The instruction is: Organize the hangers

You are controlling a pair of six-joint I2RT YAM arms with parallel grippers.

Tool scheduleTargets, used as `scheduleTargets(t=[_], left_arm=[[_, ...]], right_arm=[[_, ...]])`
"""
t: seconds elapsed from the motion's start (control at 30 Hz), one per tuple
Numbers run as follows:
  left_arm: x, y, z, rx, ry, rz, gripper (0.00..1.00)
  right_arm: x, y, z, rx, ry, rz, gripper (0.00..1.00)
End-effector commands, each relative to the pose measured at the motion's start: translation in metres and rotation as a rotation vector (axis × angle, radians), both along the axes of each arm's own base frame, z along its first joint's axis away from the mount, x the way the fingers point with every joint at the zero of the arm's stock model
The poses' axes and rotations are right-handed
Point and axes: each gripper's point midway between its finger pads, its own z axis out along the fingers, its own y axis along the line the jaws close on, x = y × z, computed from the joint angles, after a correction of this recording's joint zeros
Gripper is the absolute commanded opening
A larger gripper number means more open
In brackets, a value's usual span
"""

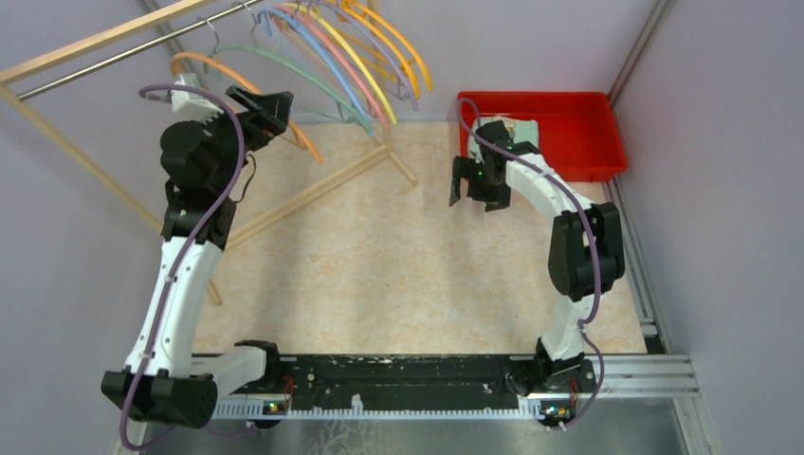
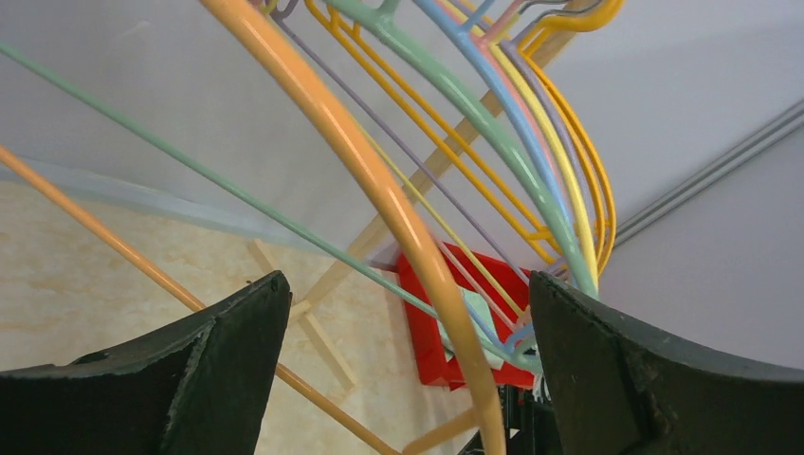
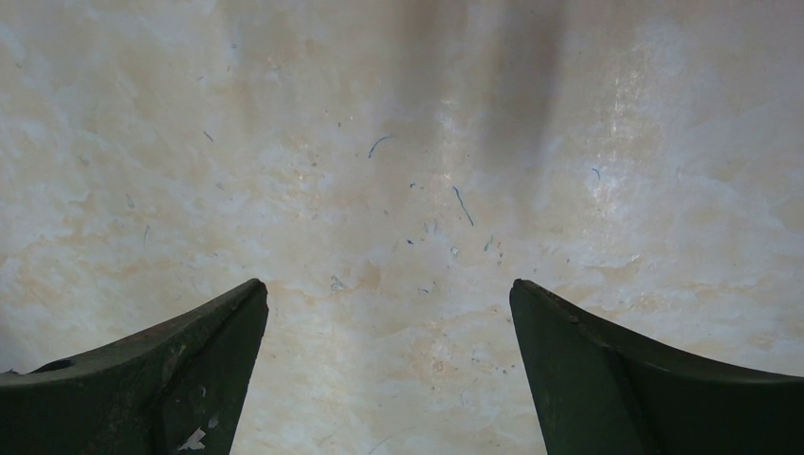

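Several hangers hang from the rail at the back in the top view: an orange hanger [image 1: 220,68] furthest left, a green hanger [image 1: 301,68], then blue, pink, yellow and purple ones bunched up to a yellow-orange hanger [image 1: 413,59]. My left gripper [image 1: 264,102] is raised and open beside the orange hanger. In the left wrist view the orange hanger [image 2: 379,190] arcs between the spread fingers of the left gripper [image 2: 406,280] without touching them, and the green hanger [image 2: 474,109] lies behind it. My right gripper [image 1: 474,197] is open and empty over bare table; the right wrist view [image 3: 387,284] shows the same.
The pale wooden rack frame [image 1: 90,40] with its metal rail [image 1: 114,59] stands at the back left, and its floor bars [image 1: 313,194] cross the table. A red bin [image 1: 578,142] at the back right holds a pale item. The bin also shows in the left wrist view [image 2: 424,327].
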Motion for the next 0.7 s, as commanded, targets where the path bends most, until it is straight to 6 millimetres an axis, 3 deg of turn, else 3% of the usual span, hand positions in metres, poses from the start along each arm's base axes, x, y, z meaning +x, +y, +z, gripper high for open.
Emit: scheduleTargets(t=[0.0,0.2,0.37,0.4,0.57,0.67], left_arm=[[-0.03,0.012,0.004,0.101,-0.023,0.039,1.0],[-0.051,0.019,-0.044,0.187,0.057,0.049,1.0],[-0.065,0.025,-0.103,0.27,0.178,0.05,1.0],[-0.067,0.025,-0.116,0.28,0.206,0.045,1.0],[-0.076,0.028,-0.182,0.348,0.33,0.031,1.0],[-0.077,0.027,-0.209,0.379,0.374,0.01,1.0]], right_arm=[[0.001,0.003,0.018,0.014,-0.075,0.032,0.99],[-0.006,0.004,0.014,0.004,-0.11,0.063,0.99],[-0.014,0.007,0.012,-0.039,-0.189,0.091,0.99],[-0.015,0.007,0.022,-0.028,-0.224,0.092,0.99],[-0.018,0.01,0.028,0.008,-0.288,0.093,0.99],[-0.016,0.009,0.034,-0.001,-0.327,0.091,0.99]])
